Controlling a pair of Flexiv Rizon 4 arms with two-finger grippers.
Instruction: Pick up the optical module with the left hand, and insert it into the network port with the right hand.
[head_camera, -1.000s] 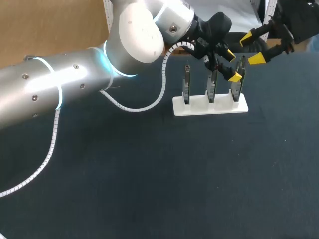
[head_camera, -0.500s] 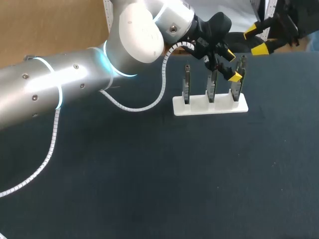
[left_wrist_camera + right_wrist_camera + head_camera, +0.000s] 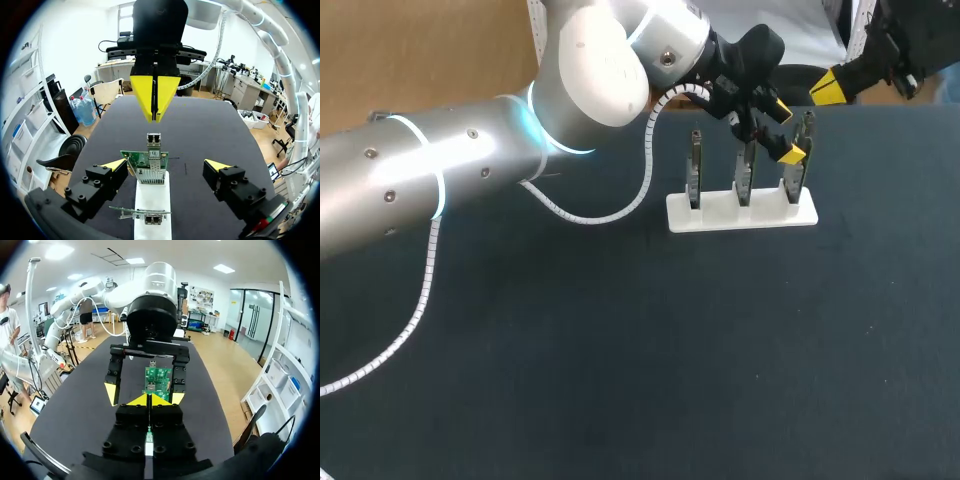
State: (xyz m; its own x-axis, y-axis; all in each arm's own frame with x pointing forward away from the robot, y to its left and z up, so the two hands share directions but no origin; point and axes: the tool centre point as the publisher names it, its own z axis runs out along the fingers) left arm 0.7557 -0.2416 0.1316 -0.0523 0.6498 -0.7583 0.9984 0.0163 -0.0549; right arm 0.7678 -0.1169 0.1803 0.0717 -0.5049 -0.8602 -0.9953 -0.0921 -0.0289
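Head view: right gripper (image 3: 827,88) has drawn its fingers together over the last second. Two yellow tips stood well apart, and now only one yellow wedge shows. It has stayed toward the table's (image 3: 620,380) far right corner, clear of the stand (image 3: 720,215). The left gripper (image 3: 784,130) has kept its place by the stand's right end, fingers spread among the upright boards.

Left wrist view: left gripper (image 3: 165,166) is open, one finger on either side of the far board (image 3: 145,161), neither touching it. Beyond the far board's port (image 3: 153,140), the right gripper (image 3: 155,100) hangs with its tips pressed flat together and nothing visible between them.

Right wrist view: right gripper (image 3: 149,400) is closed tip to tip, facing the left gripper (image 3: 143,395), whose spread fingers flank a board (image 3: 157,379).

A metal module can be seen standing up out of the far board's port, and neither gripper visibly holds one. As I judge it, the right arm is closing empty to come back shut onto the module at the far board. The scene would fit a pick still to come as well as a module already seated.
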